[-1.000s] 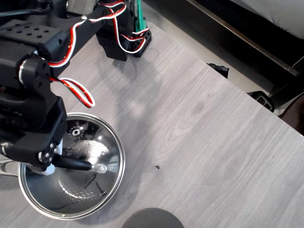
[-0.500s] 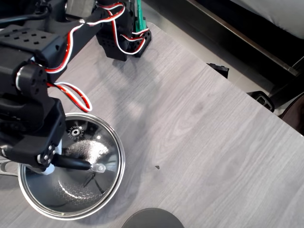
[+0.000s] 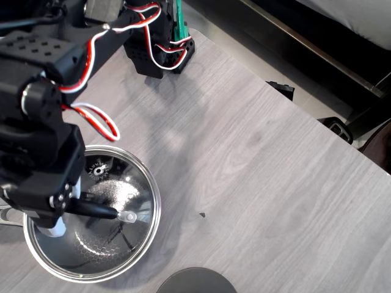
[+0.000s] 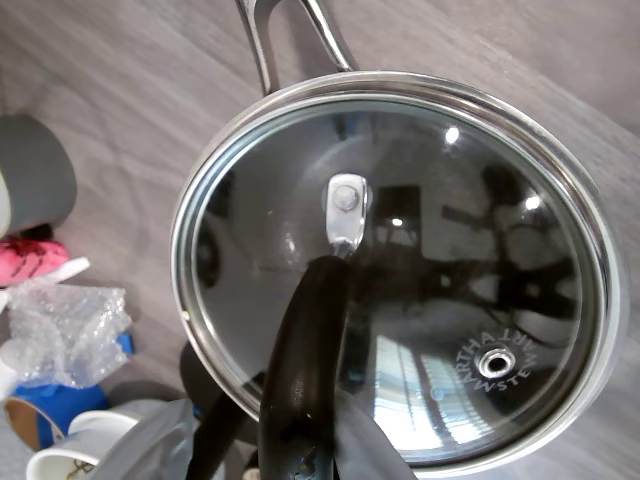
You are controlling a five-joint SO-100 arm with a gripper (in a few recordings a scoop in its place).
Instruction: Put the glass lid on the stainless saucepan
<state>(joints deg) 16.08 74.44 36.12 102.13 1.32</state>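
- You are releasing the glass lid (image 4: pixel 400 270) by its black bar handle (image 4: pixel 305 360); the gripper (image 4: pixel 300 455) is opening around the handle's near end.
- In the wrist view the lid's steel rim sits just inside the rim of the stainless saucepan (image 4: pixel 420 85), nearly concentric — so you appear to be at the seating stage, with the lid either resting on the pan or a hair above it; the pictures do not settle which.
- In the overhead view the glass lid (image 3: pixel 116 195) covers the stainless saucepan (image 3: pixel 98 274) near the table's lower left corner, with the gripper (image 3: pixel 67 207) over its left side.
- The saucepan's steel handle (image 4: pixel 290 35) points away from your fingers, so it should not foul a straight upward exit.
- Edges to mind: a dark grey disc (image 3: pixel 195 281) lies near the pan at the bottom edge, and a grey cup (image 4: pixel 35 185) and crumpled plastic wrap (image 4: pixel 65 320) stand close beside the pan.
- The wood-grain table (image 3: pixel 256 152) is open to the right — likely your best room for backing off after release.
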